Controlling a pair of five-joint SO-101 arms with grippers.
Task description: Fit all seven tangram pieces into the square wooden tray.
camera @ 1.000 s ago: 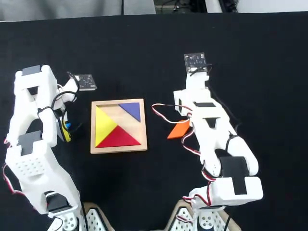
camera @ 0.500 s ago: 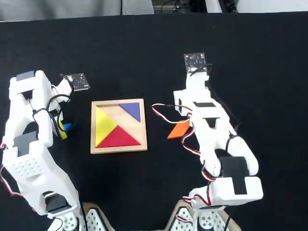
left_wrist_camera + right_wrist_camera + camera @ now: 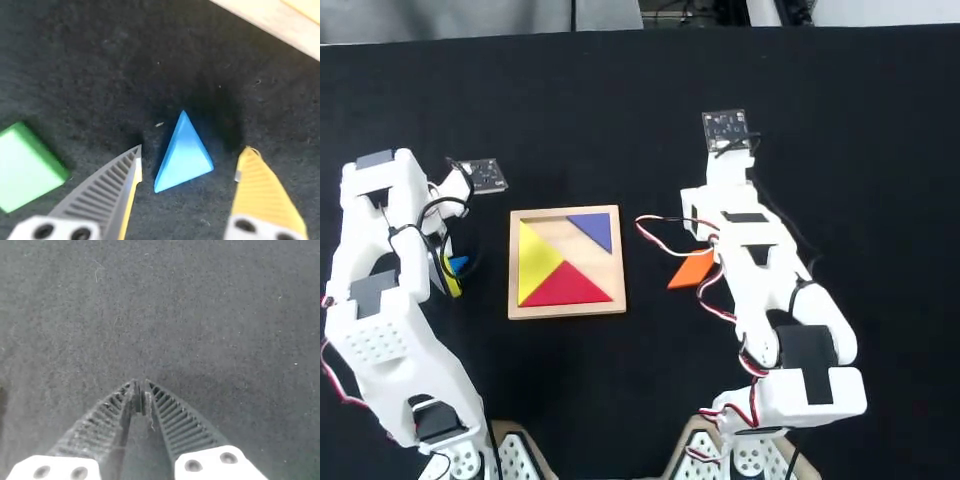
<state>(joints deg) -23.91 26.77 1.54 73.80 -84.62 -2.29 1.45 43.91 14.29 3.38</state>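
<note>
Left fingers (image 3: 131,167): spread wide, holding nothing, tips low over the worktop (image 3: 620,120)
Blue triangle (image 3: 182,152): flat on the worktop between the two left fingers, apex pointing away from them, touching neither; gap looks set so a squeeze would catch its slanted sides
Green square (image 3: 27,167): outside the grey finger, well clear, so it should not get pinched along
Tray (image 3: 566,211): beyond the left fingertips, past the blue triangle; a short carry once the piece is gripped
In tray: yellow triangle (image 3: 535,262), red triangle (image 3: 567,287), violet triangle (image 3: 594,229); bare wood between them, four pieces not yet in
Right fingers (image 3: 134,400): pressed together on nothing, over bare worktop, probably parked clear of the tray
Orange piece (image 3: 691,269): loose beside the right arm, on its tray side
Step judged: closing on the blue triangle; risk is it skidding out, being thin
</note>
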